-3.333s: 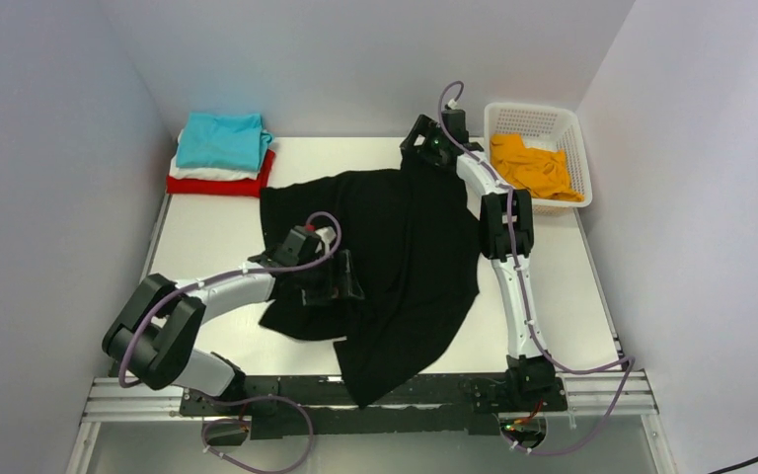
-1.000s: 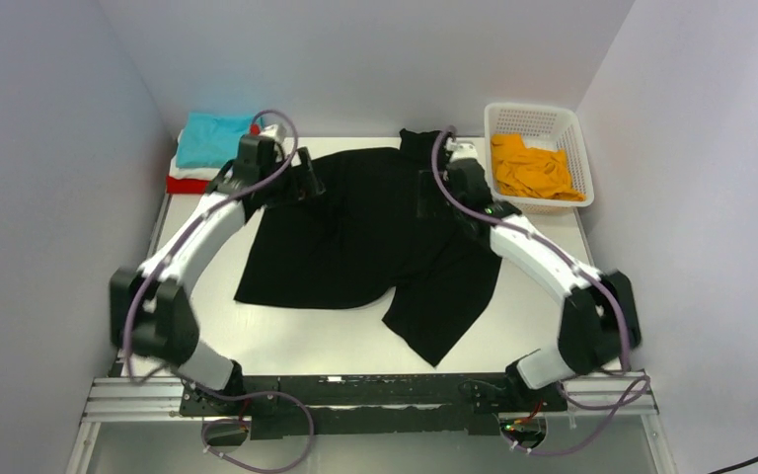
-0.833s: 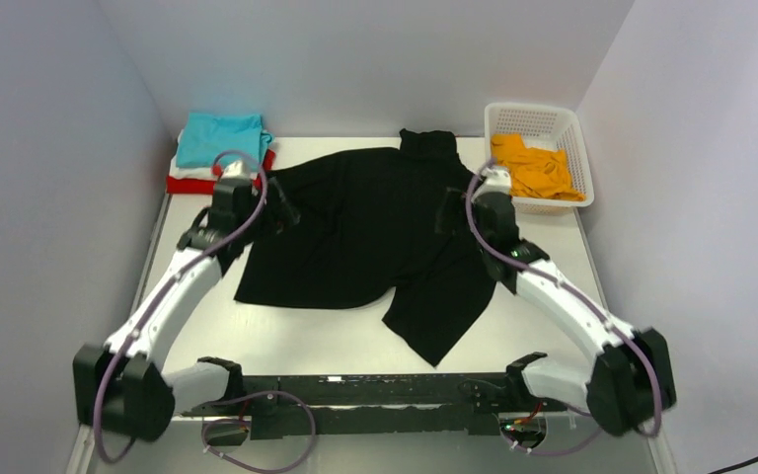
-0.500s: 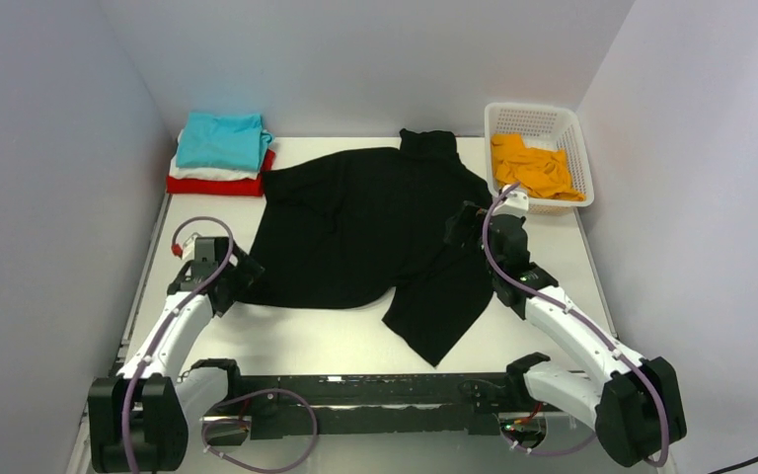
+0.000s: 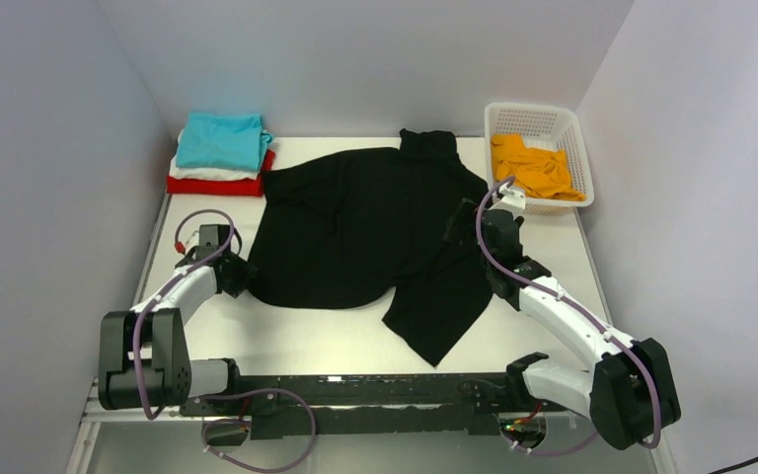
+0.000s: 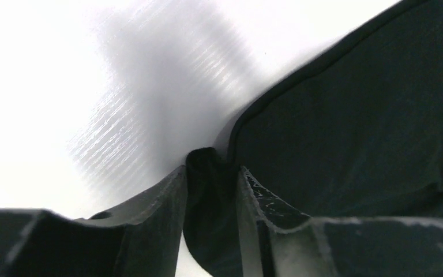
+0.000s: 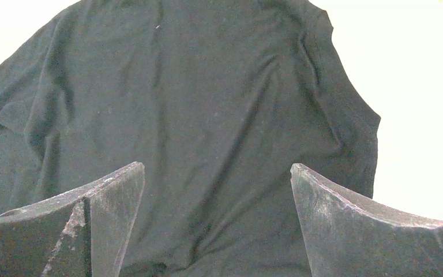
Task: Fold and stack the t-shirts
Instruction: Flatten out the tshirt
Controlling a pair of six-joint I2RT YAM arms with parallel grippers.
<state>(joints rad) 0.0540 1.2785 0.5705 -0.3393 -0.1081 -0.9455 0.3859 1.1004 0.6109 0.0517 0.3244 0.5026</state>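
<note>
Top view: since half a second ago the left pincer (image 5: 236,277) has slid onto the near-left corner of the large black cloth t-shirt (image 5: 365,222), which lies spread mid-surface (image 5: 286,336). The right pincer (image 5: 457,225) has barely shifted at its right side. There are five shirts. Besides the black one, a folded teal t-shirt (image 5: 222,140), a white t-shirt (image 5: 197,172) and a red t-shirt (image 5: 212,185) are stacked far left. An orange t-shirt (image 5: 533,168) fills the one white plastic lattice basket (image 5: 538,114).

Left wrist: the left pincer (image 6: 210,173) is narrow, nipping a fold of the large black cloth t-shirt (image 6: 352,115).

Right wrist: the right pincer (image 7: 216,182) gapes wide and empty above the large black cloth t-shirt (image 7: 207,86).
</note>
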